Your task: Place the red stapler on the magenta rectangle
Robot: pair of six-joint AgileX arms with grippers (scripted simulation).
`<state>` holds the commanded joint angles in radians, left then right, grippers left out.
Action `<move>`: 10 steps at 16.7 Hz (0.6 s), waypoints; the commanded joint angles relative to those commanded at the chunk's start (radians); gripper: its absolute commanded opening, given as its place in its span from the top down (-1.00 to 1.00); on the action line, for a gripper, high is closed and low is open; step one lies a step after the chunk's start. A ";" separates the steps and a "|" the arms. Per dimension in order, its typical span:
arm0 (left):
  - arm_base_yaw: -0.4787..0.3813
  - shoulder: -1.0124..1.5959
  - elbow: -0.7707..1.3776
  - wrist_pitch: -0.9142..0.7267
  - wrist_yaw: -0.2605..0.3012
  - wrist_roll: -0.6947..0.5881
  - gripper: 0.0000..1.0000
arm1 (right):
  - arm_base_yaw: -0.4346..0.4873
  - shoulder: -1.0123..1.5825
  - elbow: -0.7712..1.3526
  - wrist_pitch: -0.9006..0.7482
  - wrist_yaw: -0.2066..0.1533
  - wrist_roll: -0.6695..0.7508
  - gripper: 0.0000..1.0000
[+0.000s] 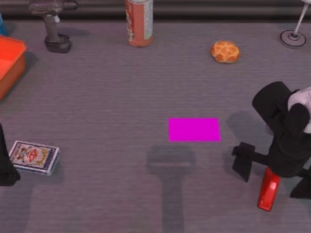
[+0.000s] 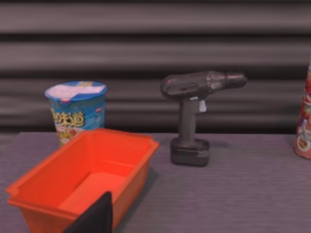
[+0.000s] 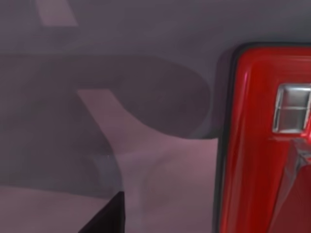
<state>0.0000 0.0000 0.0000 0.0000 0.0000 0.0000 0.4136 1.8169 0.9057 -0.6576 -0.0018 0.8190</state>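
Red stapler (image 3: 265, 145) fills the right wrist view — right gripper (image 1: 272, 174) over it, fingers spread, magenta rectangle (image 1: 194, 129) apart.

Your right arm reaches in from the right edge of the tabletop, bent low, wrist pointing down. Its end effector (image 1: 269, 177) has its fingers spread wide. Your left arm is parked at the left edge; its end effector (image 1: 7, 170) is barely visible.

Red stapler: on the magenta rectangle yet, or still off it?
Off. The red stapler lies on bare table right of the magenta rectangle, beneath the right gripper.
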 joint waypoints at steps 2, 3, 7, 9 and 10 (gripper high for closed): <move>0.000 0.000 0.000 0.000 0.000 0.000 -1.00 | 0.000 0.000 0.000 0.000 0.000 0.000 -0.25; 0.000 0.000 0.000 0.000 0.000 0.000 -1.00 | 0.000 0.000 0.000 0.000 0.000 0.000 -0.10; 0.000 0.000 0.000 0.000 0.000 0.000 -1.00 | 0.000 0.000 0.000 0.000 0.000 0.000 0.51; 0.000 0.000 0.000 0.000 0.000 0.000 -1.00 | 0.000 0.000 0.000 0.000 0.000 0.000 0.81; 0.000 0.000 0.000 0.000 0.000 0.000 -1.00 | 0.000 0.000 0.000 0.000 0.000 0.000 0.96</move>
<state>0.0000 0.0000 0.0000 0.0000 0.0000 0.0000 0.4136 1.8169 0.9057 -0.6576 -0.0018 0.8190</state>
